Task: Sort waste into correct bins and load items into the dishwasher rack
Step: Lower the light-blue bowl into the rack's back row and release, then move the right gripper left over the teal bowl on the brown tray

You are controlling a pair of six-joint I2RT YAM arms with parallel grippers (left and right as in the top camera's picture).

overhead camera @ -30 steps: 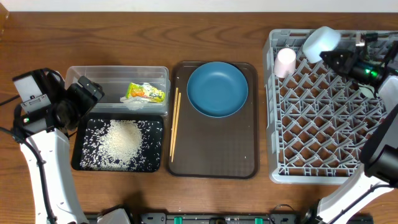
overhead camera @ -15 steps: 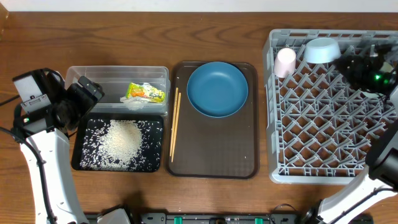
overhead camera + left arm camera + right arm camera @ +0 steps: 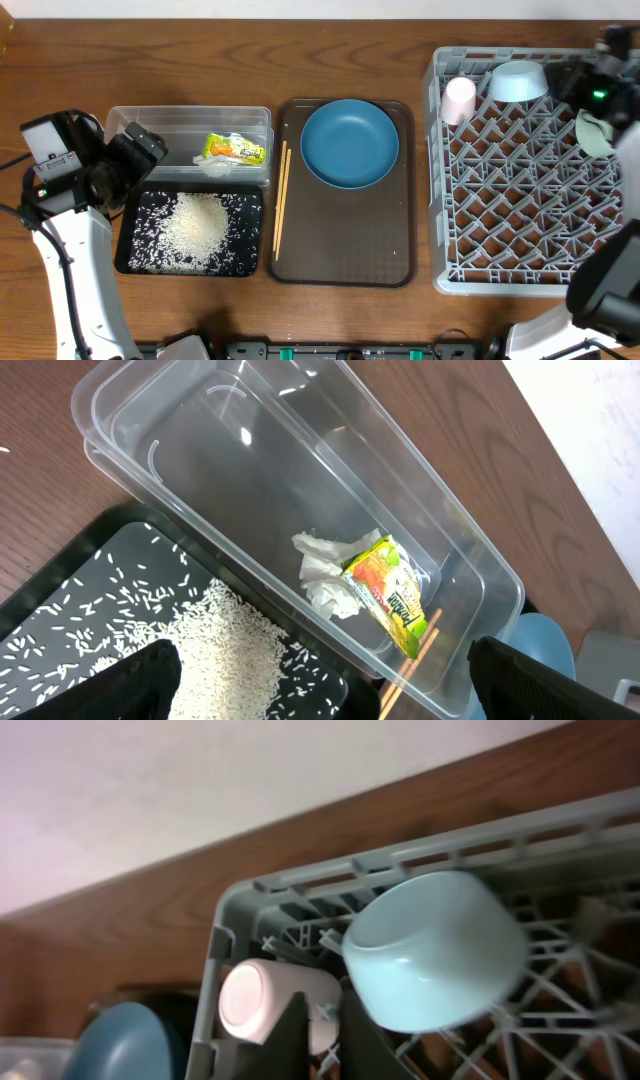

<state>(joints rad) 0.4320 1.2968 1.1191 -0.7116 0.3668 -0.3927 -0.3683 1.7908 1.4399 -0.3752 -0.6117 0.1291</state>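
Note:
The small light blue bowl (image 3: 518,80) (image 3: 435,950) rests upside down at the back of the grey rack (image 3: 440,180) (image 3: 230,920), beside the pink cup (image 3: 459,100) (image 3: 262,1000). A pale green bowl (image 3: 597,133) lies at the rack's right side. My right gripper (image 3: 582,88) (image 3: 322,1005) is shut and empty, apart from the bowl, to its right. The dark blue bowl (image 3: 350,143) and chopsticks (image 3: 281,200) lie on the brown tray. The wrapper (image 3: 235,150) (image 3: 390,590) and tissue (image 3: 320,575) lie in the clear tub (image 3: 190,120). Rice (image 3: 195,228) fills the black tray (image 3: 130,255). My left gripper (image 3: 140,148) (image 3: 330,690) is open above both bins.
The brown serving tray (image 3: 345,240) sits between the bins and the rack, its front half bare. The rack fills the table's right side up to the edge. My left arm stands along the table's left edge.
My right gripper let go of the light blue bowl, which now sits in the rack's back row. The gripper drew back to the right. The left arm has not moved.

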